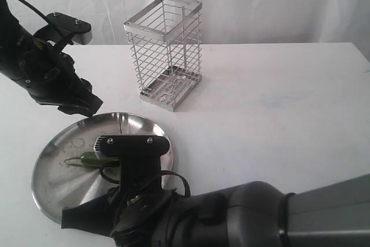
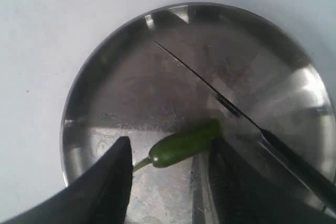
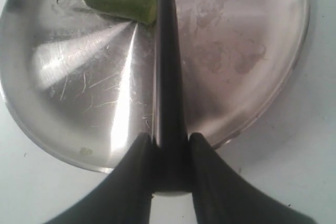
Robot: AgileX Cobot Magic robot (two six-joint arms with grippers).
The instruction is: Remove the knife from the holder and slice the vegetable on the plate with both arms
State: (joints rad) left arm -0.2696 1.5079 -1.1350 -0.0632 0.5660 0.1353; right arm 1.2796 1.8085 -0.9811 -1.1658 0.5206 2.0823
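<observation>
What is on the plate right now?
The chili lies on the plate. The knife, clamped in the right gripper, reaches over the plate, blade by the chili's blunt end. The plate under the blade is hidden.

Exterior wide, probably from robot side; both wrist cams close above plate (image 2: 131, 93)

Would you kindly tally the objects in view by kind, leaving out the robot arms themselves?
Steel plate: 1
Green chili pepper: 1
Black knife: 1
Wire-grid holder: 1
Total: 4
</observation>
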